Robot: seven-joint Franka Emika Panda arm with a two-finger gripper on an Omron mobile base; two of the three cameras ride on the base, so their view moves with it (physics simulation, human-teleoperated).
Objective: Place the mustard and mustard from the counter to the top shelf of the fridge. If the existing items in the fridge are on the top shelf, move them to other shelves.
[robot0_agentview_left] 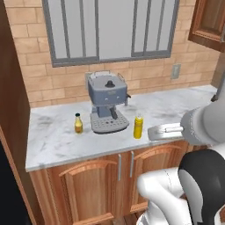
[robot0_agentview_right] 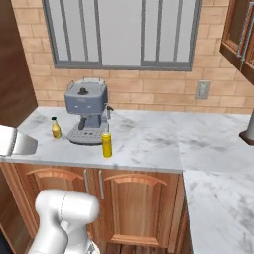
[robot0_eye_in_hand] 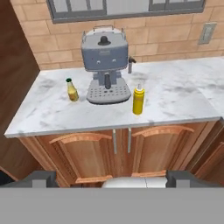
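Two mustard bottles stand upright on the marbled counter (robot0_agentview_left: pixel 57 140). The taller all-yellow squeeze bottle (robot0_agentview_left: pixel 138 127) (robot0_agentview_right: pixel 106 144) (robot0_eye_in_hand: pixel 138 100) is right of a coffee machine, near the counter's front edge. To the machine's left stands the shorter amber bottle with the dark cap (robot0_agentview_left: pixel 78 123) (robot0_agentview_right: pixel 56 128) (robot0_eye_in_hand: pixel 71 90). My gripper (robot0_eye_in_hand: pixel 111 178) hangs in front of the counter, higher than its edge and well short of both bottles. Its fingertips (robot0_eye_in_hand: pixel 40 178) are spread wide, open, with nothing between them. The fridge, its top shelf, the banana and the orange fruit are out of view.
A grey-blue coffee machine (robot0_agentview_left: pixel 107 101) (robot0_eye_in_hand: pixel 105 65) sits between the bottles against the brick wall under a window. Brown cabinet doors (robot0_eye_in_hand: pixel 144 148) with thin handles run below the counter. A tall brown panel (robot0_agentview_left: pixel 11 110) closes the left side. The counter turns a corner at the right (robot0_agentview_right: pixel 218 198).
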